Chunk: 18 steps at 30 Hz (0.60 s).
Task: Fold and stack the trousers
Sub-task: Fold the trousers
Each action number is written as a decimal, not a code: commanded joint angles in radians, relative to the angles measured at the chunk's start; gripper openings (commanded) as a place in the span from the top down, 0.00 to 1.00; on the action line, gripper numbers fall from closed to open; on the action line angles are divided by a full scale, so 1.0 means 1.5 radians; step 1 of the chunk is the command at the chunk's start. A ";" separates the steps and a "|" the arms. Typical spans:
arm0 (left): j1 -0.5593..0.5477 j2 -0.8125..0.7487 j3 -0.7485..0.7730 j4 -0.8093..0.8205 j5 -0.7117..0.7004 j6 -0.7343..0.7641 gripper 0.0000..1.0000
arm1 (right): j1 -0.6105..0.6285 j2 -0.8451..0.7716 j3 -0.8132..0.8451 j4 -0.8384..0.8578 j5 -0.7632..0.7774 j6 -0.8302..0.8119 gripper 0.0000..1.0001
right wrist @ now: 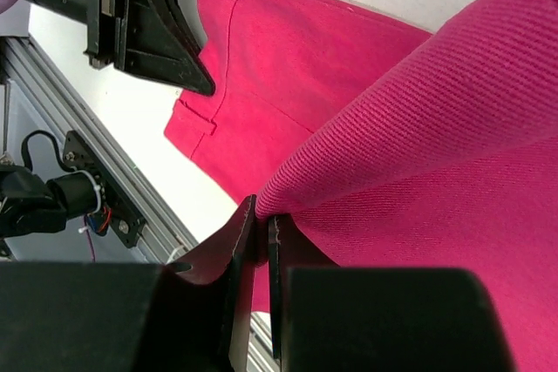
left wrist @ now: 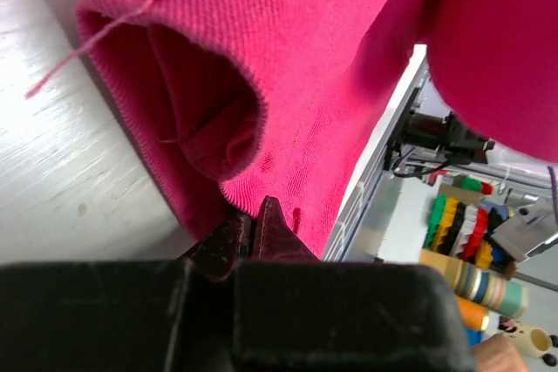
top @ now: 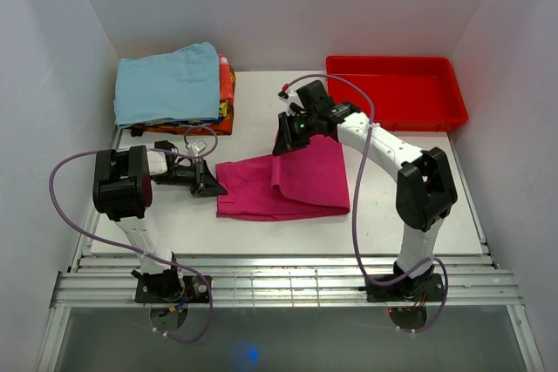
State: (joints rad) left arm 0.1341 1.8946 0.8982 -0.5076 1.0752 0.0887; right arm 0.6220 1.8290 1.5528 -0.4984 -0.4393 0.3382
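The magenta-pink trousers (top: 288, 187) lie partly folded in the middle of the white table. My left gripper (top: 215, 186) is low at their left edge; in the left wrist view its jaws (left wrist: 253, 217) are shut on the cloth's edge (left wrist: 331, 67). My right gripper (top: 293, 135) is at the far edge of the trousers and holds a corner lifted off the table. In the right wrist view its jaws (right wrist: 262, 215) are shut on a fold of the cloth (right wrist: 436, 128), and the left gripper (right wrist: 206, 84) shows at the waist edge.
A light blue folded cloth (top: 167, 83) tops a stack of coloured clothes at the back left. A red plastic tray (top: 397, 93) stands at the back right. Metal rails (top: 288, 285) run along the table's near edge.
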 commanded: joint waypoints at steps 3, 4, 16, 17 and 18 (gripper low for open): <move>-0.022 -0.019 -0.039 0.128 0.021 -0.103 1.00 | 0.053 0.052 0.070 0.048 0.001 0.037 0.92; -0.025 -0.016 -0.053 0.147 0.020 -0.110 1.00 | 0.060 0.058 0.078 0.050 0.001 0.041 0.92; -0.031 -0.013 -0.118 0.253 0.009 -0.176 1.00 | 0.153 0.148 0.147 0.076 0.024 0.104 0.92; -0.031 -0.012 -0.119 0.259 0.009 -0.178 1.00 | 0.160 0.150 0.146 0.078 0.028 0.109 0.92; -0.031 -0.014 -0.121 0.262 0.010 -0.180 1.00 | 0.164 0.158 0.148 0.078 0.034 0.112 0.92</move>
State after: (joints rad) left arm 0.1051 1.8812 0.7376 -0.1814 1.1404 -0.1734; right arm 0.8337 2.0537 1.7184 -0.4568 -0.3874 0.4606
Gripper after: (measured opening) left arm 0.019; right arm 0.108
